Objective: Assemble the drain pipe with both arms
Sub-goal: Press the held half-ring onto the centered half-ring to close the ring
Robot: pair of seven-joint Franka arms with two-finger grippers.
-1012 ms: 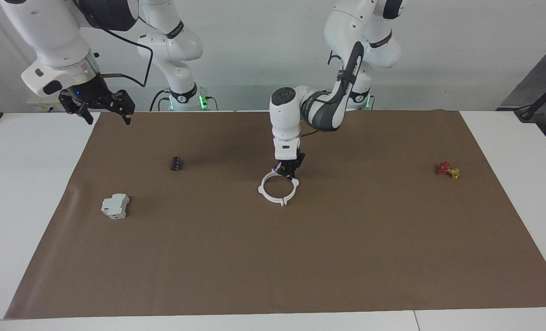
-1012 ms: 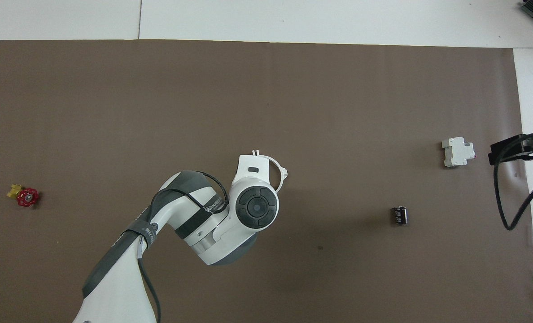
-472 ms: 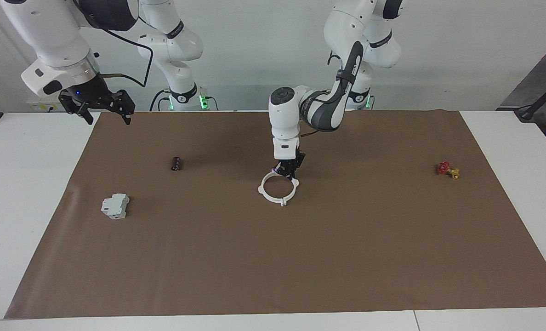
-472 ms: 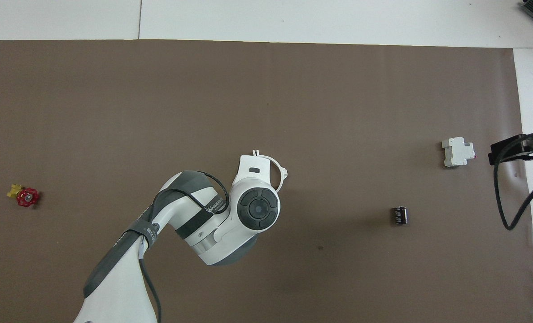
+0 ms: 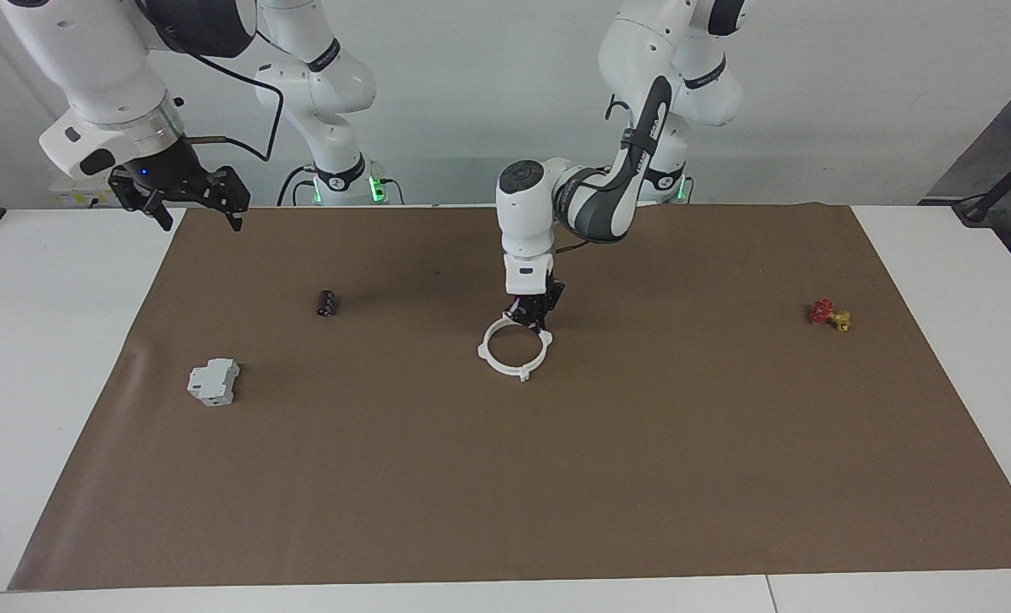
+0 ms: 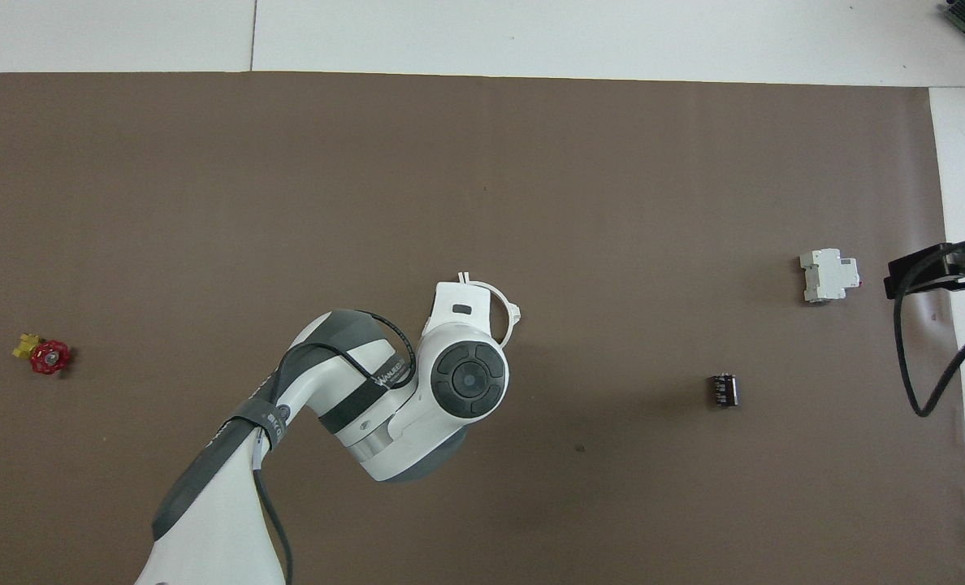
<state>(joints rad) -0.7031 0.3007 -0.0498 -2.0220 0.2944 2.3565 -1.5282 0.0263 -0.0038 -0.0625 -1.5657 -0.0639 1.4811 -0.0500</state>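
Note:
The drain pipe (image 5: 493, 362) is a flat white ring with small tabs in the middle of the brown mat. My left gripper (image 5: 533, 322) points straight down and is shut on the part of the ring's rim nearest the robots. In the overhead view the left arm's wrist covers that gripper and most of the ring; only an arc and a tab of the drain pipe (image 6: 513, 311) show. My right gripper (image 5: 191, 206) is open and empty, high over the mat's edge at the right arm's end; it also shows in the overhead view (image 6: 937, 272).
A grey-white boxy block (image 5: 214, 381) and a small black cylinder (image 5: 327, 302) lie toward the right arm's end of the mat (image 5: 556, 477). A small red and yellow valve (image 5: 829, 314) lies toward the left arm's end.
My left gripper and the ring have not moved in the facing view. The right arm has not moved.

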